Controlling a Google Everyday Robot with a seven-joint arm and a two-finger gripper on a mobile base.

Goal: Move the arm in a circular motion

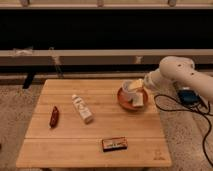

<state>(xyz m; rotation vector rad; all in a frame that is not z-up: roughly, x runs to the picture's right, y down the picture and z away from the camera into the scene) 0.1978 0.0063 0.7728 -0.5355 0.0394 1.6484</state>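
Nearest, a small dark rectangular box (114, 144) lies by the near edge of the pale wooden slat table (95, 150). From the right, the large glossy white arm (176, 72) reaches over the table's far right part, probably posed there to sweep its circle above the items. Its pale yellowish gripper (136, 85) hangs over a round reddish-brown bowl (121, 100); whether it is wide, narrow or holding anything, I cannot tell. Leftward lie a white bottle (82, 108) and a slim red packet (54, 116).

lab (cables (158, 102), terrazzo floor (12, 106)); gripper (136, 85) at bowl (121, 99)
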